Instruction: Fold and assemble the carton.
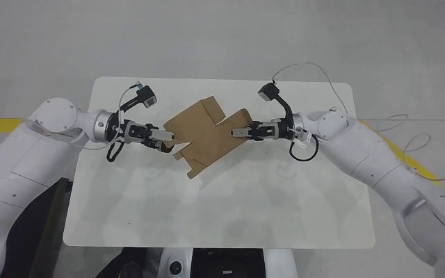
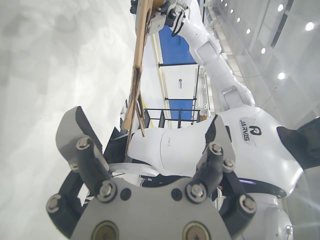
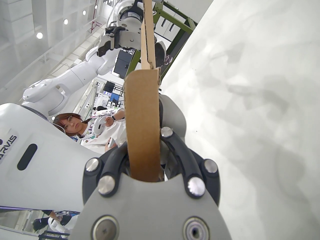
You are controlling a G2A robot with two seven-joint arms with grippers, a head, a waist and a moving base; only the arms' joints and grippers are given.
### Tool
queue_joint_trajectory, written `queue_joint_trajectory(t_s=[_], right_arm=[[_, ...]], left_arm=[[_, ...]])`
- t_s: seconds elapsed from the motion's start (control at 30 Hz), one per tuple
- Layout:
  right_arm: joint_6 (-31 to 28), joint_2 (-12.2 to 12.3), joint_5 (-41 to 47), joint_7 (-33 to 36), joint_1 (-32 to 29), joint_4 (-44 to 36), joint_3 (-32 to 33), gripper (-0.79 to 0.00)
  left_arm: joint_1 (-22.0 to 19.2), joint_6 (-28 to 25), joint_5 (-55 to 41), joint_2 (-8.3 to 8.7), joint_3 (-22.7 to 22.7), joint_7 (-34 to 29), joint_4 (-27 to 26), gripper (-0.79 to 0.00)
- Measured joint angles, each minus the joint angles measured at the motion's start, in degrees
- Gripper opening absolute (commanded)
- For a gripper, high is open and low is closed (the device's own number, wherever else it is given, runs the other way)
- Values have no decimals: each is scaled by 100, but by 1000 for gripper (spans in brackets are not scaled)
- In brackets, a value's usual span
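Observation:
The flat brown carton (image 1: 208, 135) hangs well above the white table (image 1: 208, 215), its flaps spread out. My right gripper (image 1: 240, 131) is shut on the carton's right edge; in the right wrist view a cardboard flap (image 3: 142, 126) runs between the fingers (image 3: 173, 118) of that gripper (image 3: 146, 136). My left gripper (image 1: 169, 141) stands open just off the carton's left edge, holding nothing. In the left wrist view its two fingers (image 2: 80, 128) are wide apart, and the carton (image 2: 138, 63) shows edge-on beyond the gripper (image 2: 147, 136). The right gripper (image 2: 160, 18) grips the carton's right end.
The table's front half (image 1: 222, 222) lies bare and white, with grey floor beyond its left, right and far sides. Thin cables (image 1: 389, 125) trail off the right arm past the table's right edge. A yellow floor line (image 1: 410, 160) runs behind the right arm.

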Motion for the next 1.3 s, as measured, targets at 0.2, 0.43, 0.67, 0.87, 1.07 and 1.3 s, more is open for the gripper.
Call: queue_joint_trajectory(t_s=[0.2, 0.43, 0.67, 0.87, 1.07, 1.3], right_arm=[[123, -155, -239, -174, -94, 169, 174, -785], [231, -297, -680, -593, -214, 299, 394, -785], [352, -393, -992, -681, -318, 380, 577, -785], [432, -465, -1145, -605, -395, 420, 729, -785], [480, -527, -1216, -497, -477, 428, 887, -785], [527, -603, -1278, -360, -544, 398, 1054, -785]], left_arm=[[142, 172, -46, -37, -156, 276, -32, 0], [309, 338, -63, -70, -333, 351, -28, 0], [436, 410, -65, -70, -570, 230, -58, 0], [544, 407, -35, -63, -809, 250, -68, 0], [586, 513, 13, -98, -960, 376, -35, 0], [462, 593, 34, -221, -988, 360, 163, 0]])
